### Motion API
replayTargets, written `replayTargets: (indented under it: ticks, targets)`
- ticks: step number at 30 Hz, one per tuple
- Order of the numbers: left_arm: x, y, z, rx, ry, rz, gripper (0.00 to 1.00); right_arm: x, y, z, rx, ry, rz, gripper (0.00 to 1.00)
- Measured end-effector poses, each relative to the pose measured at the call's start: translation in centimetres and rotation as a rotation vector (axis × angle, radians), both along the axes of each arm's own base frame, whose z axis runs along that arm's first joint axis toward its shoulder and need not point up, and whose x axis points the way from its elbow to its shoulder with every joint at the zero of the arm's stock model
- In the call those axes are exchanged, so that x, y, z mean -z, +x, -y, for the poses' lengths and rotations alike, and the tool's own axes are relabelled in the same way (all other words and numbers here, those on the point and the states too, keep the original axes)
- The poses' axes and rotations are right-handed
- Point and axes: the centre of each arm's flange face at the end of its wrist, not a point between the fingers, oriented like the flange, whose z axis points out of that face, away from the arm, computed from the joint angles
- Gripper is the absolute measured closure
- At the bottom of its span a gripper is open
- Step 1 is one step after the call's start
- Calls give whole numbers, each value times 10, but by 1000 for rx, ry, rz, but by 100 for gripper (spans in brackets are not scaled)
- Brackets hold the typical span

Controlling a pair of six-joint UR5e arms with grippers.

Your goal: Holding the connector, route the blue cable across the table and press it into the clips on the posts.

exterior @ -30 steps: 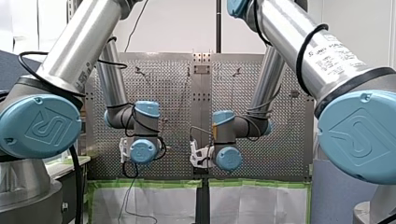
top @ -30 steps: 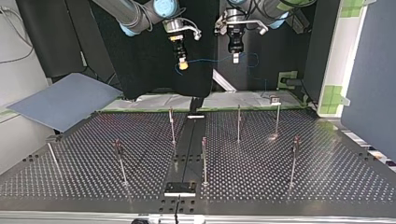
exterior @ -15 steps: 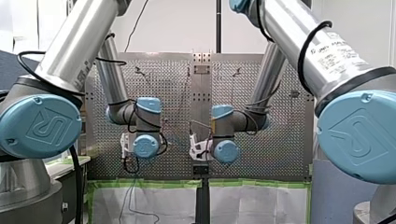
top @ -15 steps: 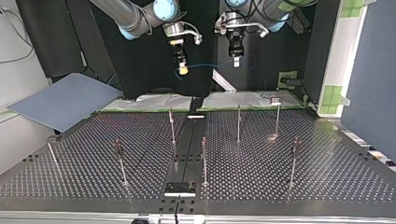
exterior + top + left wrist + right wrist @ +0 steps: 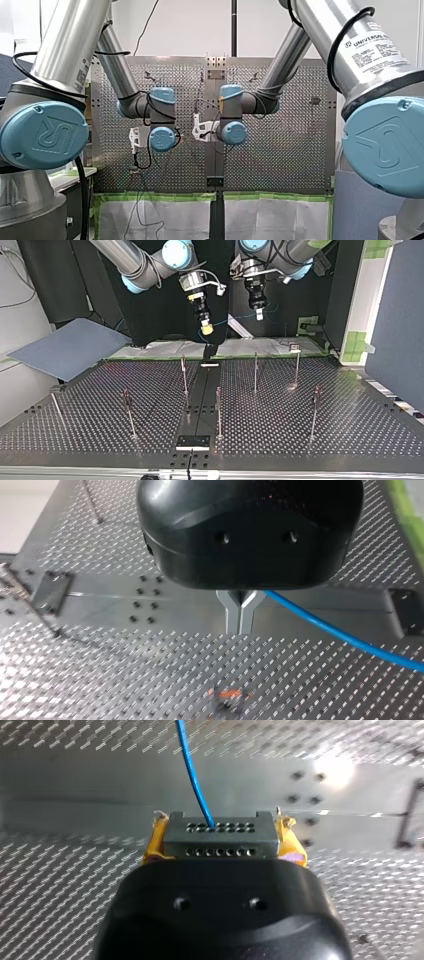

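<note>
My right gripper (image 5: 222, 839) is clamped on the connector (image 5: 220, 834). Its yellow pads (image 5: 292, 849) press the grey block from both sides, and the block's two rows of small holes face away from the wrist. The blue cable (image 5: 191, 770) leaves the upper row of holes near its middle. It runs ahead of the gripper, out over the perforated table (image 5: 75, 885), which lies well below.

My left gripper (image 5: 240, 615) has its metal fingers (image 5: 232, 616) pressed together with the tips touching. They form a narrow fork where they meet the black body. The cable comes out of that fork at one side and slopes away beside the gripper, clear of the table. Below the fingertips and just ahead of them sits a small orange and dark thing (image 5: 227, 697), too blurred to name.

In the top view both grippers hang high over the table's far edge, pointing down, near each other but apart. My right one hangs a little higher than my left. The cable sags lightly in the gap between them, from the connector across to my left gripper, and loops out again on that gripper's outer side. The thin posts (image 5: 255, 371) stand upright on the table, well below both grippers and apart from the cable.
</note>
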Motion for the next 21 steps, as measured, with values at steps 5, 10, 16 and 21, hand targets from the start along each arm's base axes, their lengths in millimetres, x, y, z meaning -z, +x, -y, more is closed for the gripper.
replayTargets:
  ticks: [5, 10, 16, 21]
  targets:
    - [-22, 4, -4, -52, -33, 22, 100, -37, 10, 4, -43, -21, 34, 100]
    - [-45, 9, -7, -102, -56, 45, 100, -63, 13, 1, -83, -20, 61, 100]
    - [-66, 7, -14, -158, -73, 57, 100, -100, 18, -6, -143, -20, 99, 100]
    - [-85, 12, -22, -209, -97, 78, 100, -110, 24, -9, -189, -6, 95, 100]
